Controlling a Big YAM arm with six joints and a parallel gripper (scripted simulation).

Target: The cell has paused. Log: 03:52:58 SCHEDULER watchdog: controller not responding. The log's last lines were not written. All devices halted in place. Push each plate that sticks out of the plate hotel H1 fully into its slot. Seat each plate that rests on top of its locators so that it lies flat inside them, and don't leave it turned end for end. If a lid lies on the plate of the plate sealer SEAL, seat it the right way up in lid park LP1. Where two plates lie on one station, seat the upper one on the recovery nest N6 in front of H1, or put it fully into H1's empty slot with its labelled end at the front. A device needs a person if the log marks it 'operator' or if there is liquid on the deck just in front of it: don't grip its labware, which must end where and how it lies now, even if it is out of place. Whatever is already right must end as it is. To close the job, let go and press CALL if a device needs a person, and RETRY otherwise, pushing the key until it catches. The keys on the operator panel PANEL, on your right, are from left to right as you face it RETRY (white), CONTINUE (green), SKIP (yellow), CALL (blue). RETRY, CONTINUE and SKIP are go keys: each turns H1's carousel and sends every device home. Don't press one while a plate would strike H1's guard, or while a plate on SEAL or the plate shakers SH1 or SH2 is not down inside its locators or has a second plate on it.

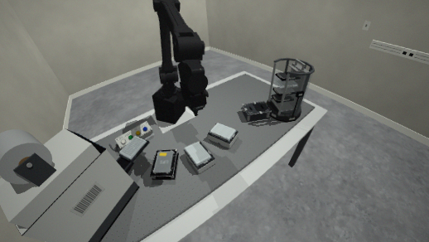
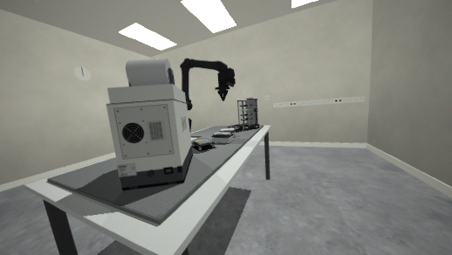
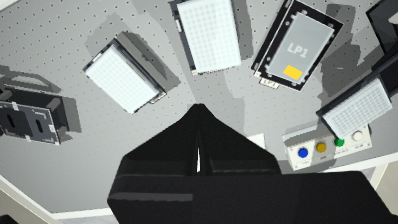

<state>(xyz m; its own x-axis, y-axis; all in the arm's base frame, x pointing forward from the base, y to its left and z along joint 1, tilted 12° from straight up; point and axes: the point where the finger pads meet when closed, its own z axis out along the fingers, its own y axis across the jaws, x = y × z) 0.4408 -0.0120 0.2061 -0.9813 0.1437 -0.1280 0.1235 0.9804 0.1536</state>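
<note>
1. The claw point(image 3: 199, 150) hangs high above the bench point(image 1: 265, 163), its two fingers pressed together with nothing between them.
2. Below it, the button panel point(image 3: 327, 147) sits near the bench edge by the arm's base: blue point(image 3: 302, 152), yellow point(image 3: 321, 147), green point(image 3: 339, 142) and white point(image 3: 357, 135) keys in a row.
3. A key like these is likely stiff and sprung. It wants a straight push with the closed tip, squarely on the cap, since a glancing touch could slide onto the neighbour. The keys stand close together, so aim matters more than force.
4. Two white well plates point(image 3: 124, 79) point(image 3: 209, 34) lie on raised stations in mid-bench. A third plate point(image 3: 357, 106) sits on the sealer's tray beside the panel.
5. Such plates look like light, rigid moulded plastic with smooth sides, probably slippery. They are best pinched across the short width at the skirt, low and level, so that they do not tip.
6. The lid park point(image 3: 298, 46) carries a grey lid, marked LP1 with a yellow patch.
7. The plate tower point(image 1: 291, 89) stands at the far end, with the dark recovery nest point(image 1: 257, 111) in front of it. Whether any plate sticks out is too small to tell.
</note>
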